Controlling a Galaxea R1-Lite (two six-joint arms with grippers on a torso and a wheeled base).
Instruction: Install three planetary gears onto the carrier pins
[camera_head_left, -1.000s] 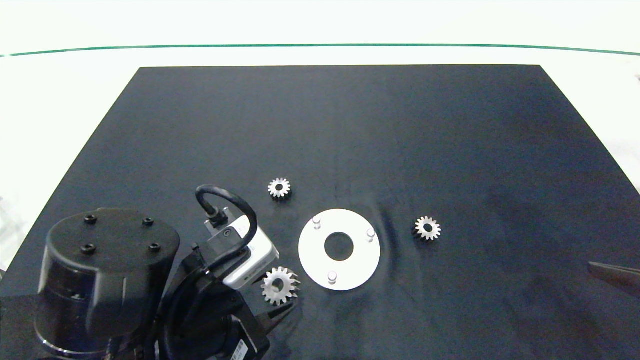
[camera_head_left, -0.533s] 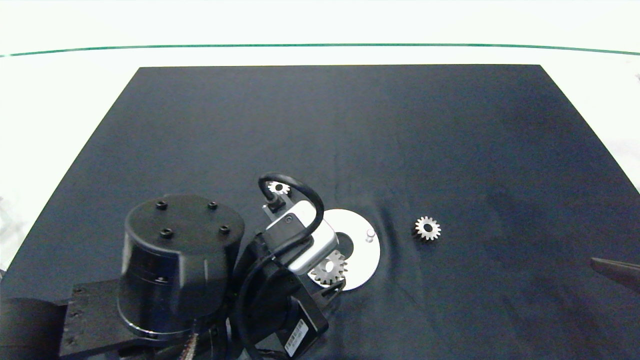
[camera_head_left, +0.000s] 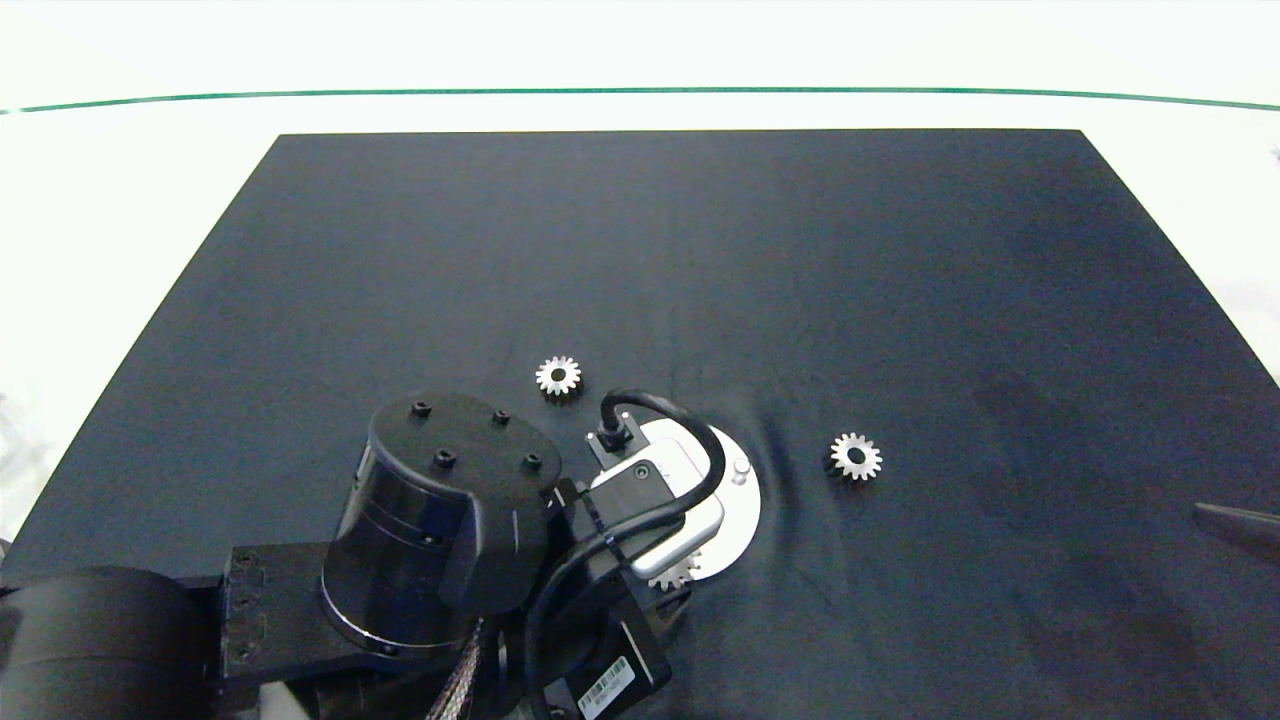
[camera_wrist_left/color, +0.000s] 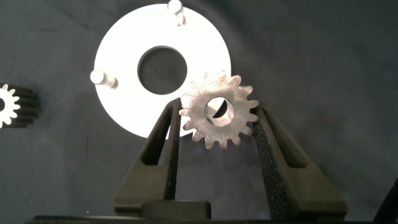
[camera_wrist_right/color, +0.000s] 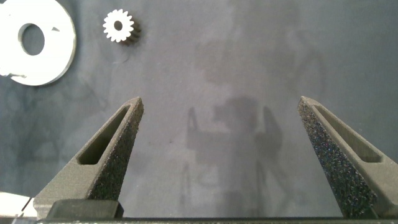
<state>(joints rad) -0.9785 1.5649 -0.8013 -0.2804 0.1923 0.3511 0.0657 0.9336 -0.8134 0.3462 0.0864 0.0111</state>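
Note:
My left gripper (camera_wrist_left/color: 216, 107) is shut on a silvery planetary gear (camera_wrist_left/color: 217, 116) and holds it flat over the near edge of the white carrier disc (camera_wrist_left/color: 205, 50). Two carrier pins (camera_wrist_left/color: 176, 9) (camera_wrist_left/color: 99, 78) stand bare; something pale shows through the held gear's hole. From above, the left arm (camera_head_left: 440, 520) covers most of the disc (camera_head_left: 748, 512), leaving one pin (camera_head_left: 741, 468) and a few gear teeth (camera_head_left: 675, 574) in sight. Two more gears lie on the mat, one behind the disc (camera_head_left: 558, 376) and one to its right (camera_head_left: 856, 456). My right gripper (camera_wrist_right/color: 221, 102) is open and holds nothing, at the right edge.
A black mat (camera_head_left: 700, 250) covers the white table, whose far edge carries a green line (camera_head_left: 640, 92). The right wrist view shows the right-hand gear (camera_wrist_right/color: 118, 26) and part of the disc (camera_wrist_right/color: 59, 43) well beyond the fingers.
The left arm has moved right with the gear, from beside the disc's left edge to over its near side, and now hides most of the disc. The right gripper has barely moved.

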